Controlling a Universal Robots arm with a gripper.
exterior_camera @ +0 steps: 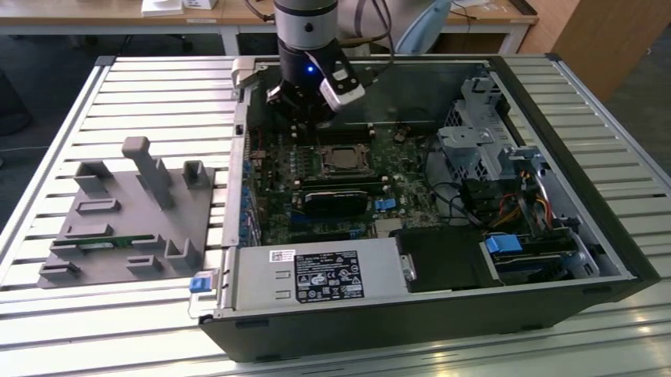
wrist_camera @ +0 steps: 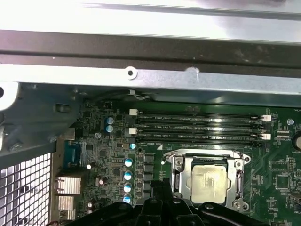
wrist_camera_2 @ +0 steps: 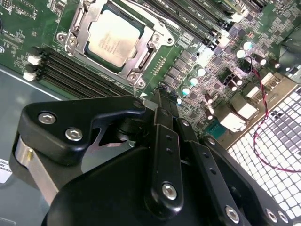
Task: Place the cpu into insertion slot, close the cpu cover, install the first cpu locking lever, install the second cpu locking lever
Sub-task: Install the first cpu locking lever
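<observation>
Lying near the hand (wrist_camera_2: 162,99), the cpu (wrist_camera_2: 114,37)

Open computer case (exterior_camera: 441,318) on slatted table (exterior_camera: 157,94), gripper (exterior_camera: 300,126) low over motherboard (exterior_camera: 281,206) near cpu (exterior_camera: 342,160), grey fixture (exterior_camera: 115,228) beside case.

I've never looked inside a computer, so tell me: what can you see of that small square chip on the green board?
The cpu is a small, flat, square chip with a tan-silver metallic face bearing faint print. It lies flat in the insertion slot on the green motherboard, beside long black memory slots. The cpu cover, a silver metal frame, rests around its edges and leaves its face showing through the cut-out. The gripper hangs off to one side, not touching it.
</observation>
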